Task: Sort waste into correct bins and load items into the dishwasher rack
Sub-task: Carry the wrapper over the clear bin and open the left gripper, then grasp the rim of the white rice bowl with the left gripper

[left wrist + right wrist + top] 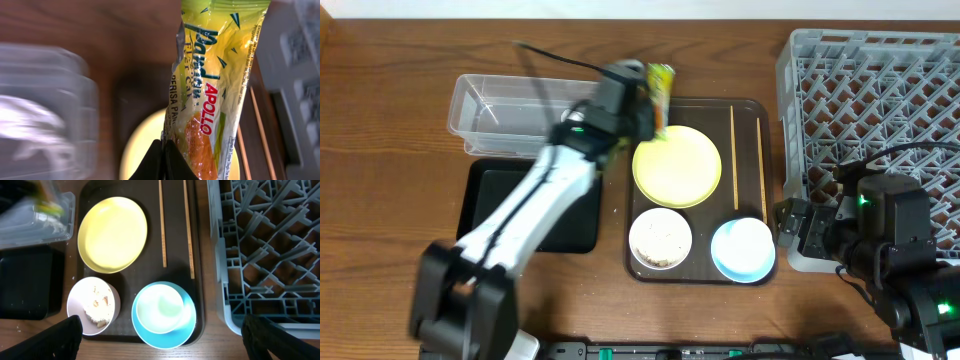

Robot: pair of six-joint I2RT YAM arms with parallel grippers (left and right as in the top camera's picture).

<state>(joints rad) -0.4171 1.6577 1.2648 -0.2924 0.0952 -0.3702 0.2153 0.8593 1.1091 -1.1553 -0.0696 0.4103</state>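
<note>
At the right end of the bench, noted the dishwasher rack (880, 120), grey lattice, no dish in it; hard against its left side, the brown tray (747, 160) carrying the yellow plate (677, 165), chopsticks and bowls; left of that, the clear tub (500, 115) at the back, the black tray (495, 200) just in front of it. Over the brown tray's back-left corner, found the left jaws (165, 155) clenched on one end of the snack wrapper (220, 75); wrapper lifted off the tray, long axis running straight out from the jaws toward the bench's back edge. Judged for the coming move: both bins lie leftward of the wrapper, tub nearest, just beside; left arm far the nearer; correct bin not tellable from here. Saw the right jaws (798, 228) released, wide, holding nothing, near the rack's front-left corner.
</note>
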